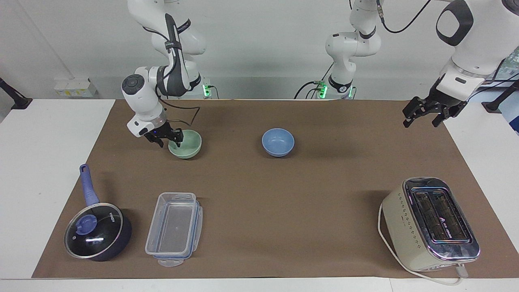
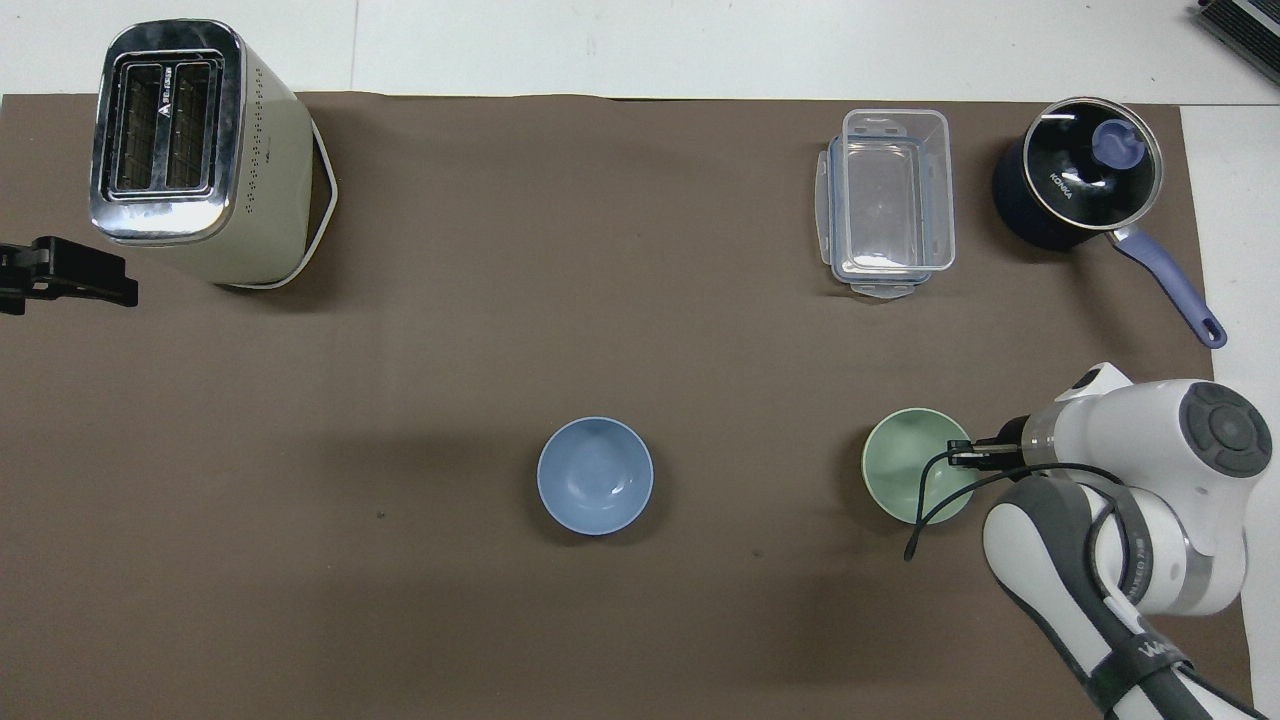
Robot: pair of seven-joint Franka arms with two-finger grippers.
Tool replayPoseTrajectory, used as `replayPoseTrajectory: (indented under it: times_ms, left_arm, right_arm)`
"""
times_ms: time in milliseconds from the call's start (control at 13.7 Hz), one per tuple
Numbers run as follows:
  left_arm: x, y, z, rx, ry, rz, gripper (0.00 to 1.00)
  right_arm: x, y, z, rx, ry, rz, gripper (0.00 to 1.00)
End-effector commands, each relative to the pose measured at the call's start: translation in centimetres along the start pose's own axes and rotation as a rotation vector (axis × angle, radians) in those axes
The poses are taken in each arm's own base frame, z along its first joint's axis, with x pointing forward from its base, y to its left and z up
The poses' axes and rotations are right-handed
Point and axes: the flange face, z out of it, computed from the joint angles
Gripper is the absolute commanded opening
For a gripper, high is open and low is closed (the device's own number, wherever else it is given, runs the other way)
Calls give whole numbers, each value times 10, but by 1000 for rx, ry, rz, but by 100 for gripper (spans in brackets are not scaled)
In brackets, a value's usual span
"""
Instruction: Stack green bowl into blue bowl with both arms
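Note:
The pale green bowl [image 1: 186,144] sits on the brown mat toward the right arm's end; it also shows in the overhead view [image 2: 908,465]. My right gripper [image 1: 169,141] is low at the bowl's rim on the side toward the right arm's end and closed on the rim, one finger inside the bowl and one outside; it also shows in the overhead view [image 2: 962,455]. The blue bowl [image 1: 278,142] stands empty mid-table, apart from the green bowl, and shows in the overhead view [image 2: 595,475]. My left gripper [image 1: 421,121] hangs open and empty, raised over the mat's edge at the left arm's end.
A cream toaster [image 1: 429,223] stands farther from the robots at the left arm's end. A clear plastic container [image 1: 174,227] and a dark blue lidded saucepan [image 1: 95,231] stand farther from the robots than the green bowl. The brown mat [image 1: 284,202] covers the white table.

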Motion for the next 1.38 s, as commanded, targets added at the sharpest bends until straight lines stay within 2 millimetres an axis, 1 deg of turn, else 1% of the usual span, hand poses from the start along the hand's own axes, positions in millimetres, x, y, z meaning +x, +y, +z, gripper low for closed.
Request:
replayPoseTrajectory:
  times_ms: [0, 73, 146, 218, 364, 510, 583, 655, 728, 801, 874, 1019, 1165, 1238, 1311]
  left_arm:
    - [-1, -6, -3, 22, -12, -16, 100]
    - [-1, -6, -3, 22, -12, -18, 100]
    - [-1, -7, -4, 22, -12, -19, 100]
    - [-1, -6, -3, 22, -12, -18, 100]
    - [-1, -6, -3, 22, -12, -18, 100]
    - [-1, -6, -3, 22, -12, -16, 100]
    - [-1, -6, -3, 22, -12, -18, 100]
    - [-1, -7, -4, 22, -12, -19, 100]
    - [-1, -6, -3, 22, -12, -18, 100]
    - [-1, -6, -3, 22, -12, -18, 100]
    - [-1, -6, -3, 22, -12, -18, 100]
    - [-1, -6, -3, 22, -12, -18, 100]
    - [-1, -6, -3, 22, -12, -18, 100]
    - [-1, -6, -3, 22, -12, -18, 100]
    - [-1, -6, -3, 22, -12, -18, 100]
  right_arm:
    - [1, -16, -33, 24, -1, -50, 0]
    - [1, -40, -43, 37, 2, -84, 0]
    - [0, -59, -48, 57, 2, -97, 0]
    - [-2, -72, -53, 80, 10, -101, 0]
    - [-2, -100, -56, 97, 24, -140, 0]
    - [-4, -135, -60, 101, 30, -123, 0]
    - [-6, -158, -63, 105, 40, -109, 0]
    - [-4, -187, -67, 116, 51, -97, 0]
    - [-4, -210, -68, 123, 48, -80, 0]
    - [-6, -231, -65, 127, 40, -66, 0]
    - [-12, -254, -57, 129, 31, -67, 0]
    - [-19, -292, -46, 150, 57, -39, 0]
    - [-15, -318, -40, 160, 46, -33, 0]
    - [-15, -331, -35, 161, 37, -26, 0]
    - [-20, -342, -29, 159, 28, -15, 0]
